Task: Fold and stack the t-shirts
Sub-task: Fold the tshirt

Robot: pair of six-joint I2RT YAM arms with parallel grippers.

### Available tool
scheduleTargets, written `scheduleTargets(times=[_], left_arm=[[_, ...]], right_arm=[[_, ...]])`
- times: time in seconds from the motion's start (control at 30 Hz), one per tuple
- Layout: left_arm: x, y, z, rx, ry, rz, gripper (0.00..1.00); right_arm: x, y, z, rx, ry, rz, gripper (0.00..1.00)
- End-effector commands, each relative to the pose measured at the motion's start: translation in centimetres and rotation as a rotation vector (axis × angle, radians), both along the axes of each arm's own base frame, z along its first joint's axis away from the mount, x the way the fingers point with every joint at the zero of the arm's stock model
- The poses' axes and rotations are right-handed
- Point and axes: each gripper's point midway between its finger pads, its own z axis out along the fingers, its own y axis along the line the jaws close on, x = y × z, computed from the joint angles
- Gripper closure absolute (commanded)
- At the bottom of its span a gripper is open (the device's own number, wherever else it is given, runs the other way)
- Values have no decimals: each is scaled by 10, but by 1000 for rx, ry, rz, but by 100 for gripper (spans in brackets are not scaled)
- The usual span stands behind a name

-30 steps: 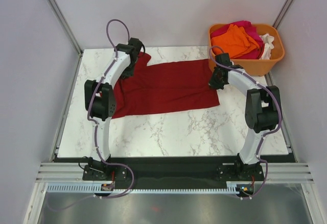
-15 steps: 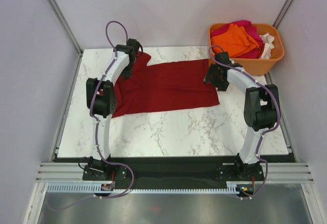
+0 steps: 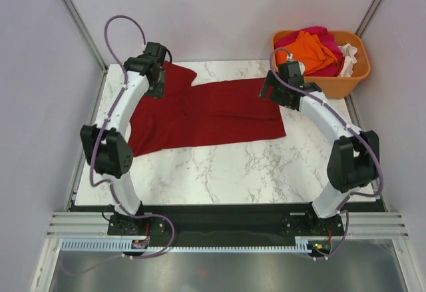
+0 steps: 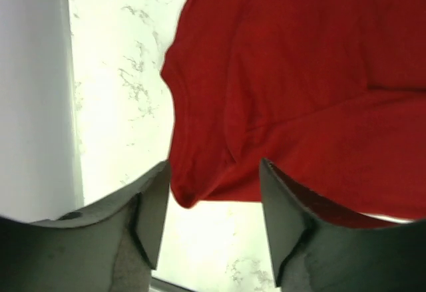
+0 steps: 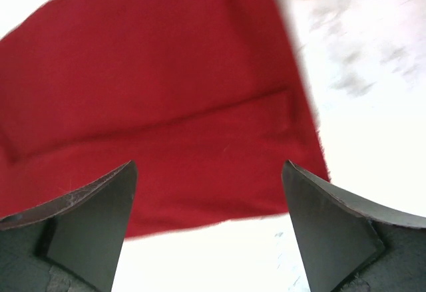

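Top view: the dark red t-shirt point(image 3: 213, 112) lies flat across the far half of the table point(image 3: 266, 165); the left gripper point(image 3: 157, 87) hangs over its far-left sleeve end, the right gripper point(image 3: 268, 90) over its far-right corner, near the orange tub point(image 3: 333, 86) holding the remaining t-shirts point(image 3: 313, 51).

Left wrist view: fingers point(image 4: 150, 212) apart, nothing between them; cloth edge beneath.

Right wrist view: jaws wide, empty; hem corner below.

Judgement: a fold appears laid. The next move calls for gripping two edge points and carrying them across evenly.
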Motion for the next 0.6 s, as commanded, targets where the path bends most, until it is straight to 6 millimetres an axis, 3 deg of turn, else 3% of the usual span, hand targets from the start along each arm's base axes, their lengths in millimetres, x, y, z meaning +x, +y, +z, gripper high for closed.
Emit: scheduleTargets(times=[0.0, 0.03, 0.07, 0.1, 0.17, 0.3, 0.43, 0.57], left_arm=[[-42, -27, -20, -234, 23, 10, 39], [-55, -25, -28, -227, 50, 10, 39], [-53, -68, -33, -452, 46, -71, 44], [-72, -72, -48, -491, 79, -79, 44], [-77, -86, -60, -568, 97, -103, 44], [-83, -85, -105, -544, 223, -67, 44], [-78, -83, -130, -531, 287, -39, 44], [-67, -63, -137, -537, 286, 23, 44]], right_arm=[[-29, 32, 0, 59, -28, 110, 2], [-37, 39, -1, 87, -25, 139, 3], [-46, 41, -16, 97, 1, 150, 3], [-50, 43, -18, 105, 1, 163, 3], [-59, 43, -31, 106, 16, 174, 3], [-68, 45, -42, 116, 43, 199, 4], [-70, 45, -42, 118, 36, 205, 5], [-73, 44, -44, 111, 40, 216, 5]])
